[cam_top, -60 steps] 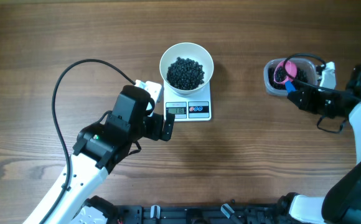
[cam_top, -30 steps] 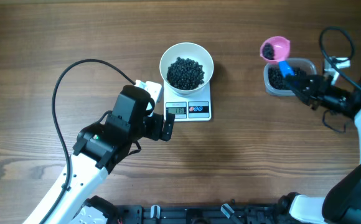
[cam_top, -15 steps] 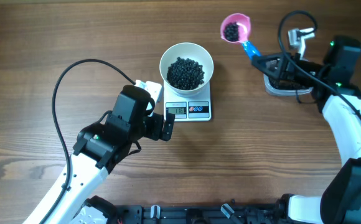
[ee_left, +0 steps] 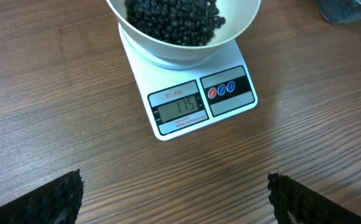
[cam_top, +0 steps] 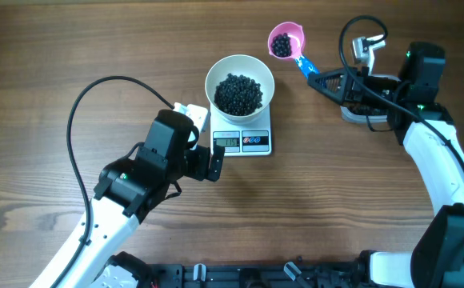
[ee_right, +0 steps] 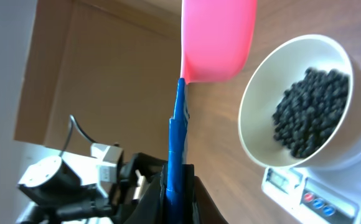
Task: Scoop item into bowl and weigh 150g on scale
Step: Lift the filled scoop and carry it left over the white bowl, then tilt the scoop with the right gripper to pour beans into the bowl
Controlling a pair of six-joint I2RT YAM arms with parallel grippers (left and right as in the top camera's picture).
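- Wood table (cam_top: pixel 48 48) stands to take the worst loss. The loaded pink scoop (cam_top: pixel 285 40) hangs at the upper middle of the overhead frame, just right of the white bowl (cam_top: pixel 211 76) and not over it. I judge that any tilt here scatters its black beads (cam_top: pixel 281 46) on bare wood, beyond my recovery.
- Bowl overhangs the scale (cam_top: pixel 252 142) at frame centre. A knock from the scoop's rim on approach could slide it and spoil the reading.
- Lower left of the scale sits the left gripper (ee_left: pixel 177 202), jaws spread wide and holding nothing. It is close enough that a stray arm move could nudge the scale.
- Thin blue handle (cam_top: pixel 305 64) is pinched by the right gripper (cam_top: pixel 322 78), jaws narrow, well back from the cup end. It could twist in the grip when I rotate to pour.
- Scale display (ee_left: pixel 179 109) shows 115, short of target. Dumping the whole scoop may overshoot; I would trickle.
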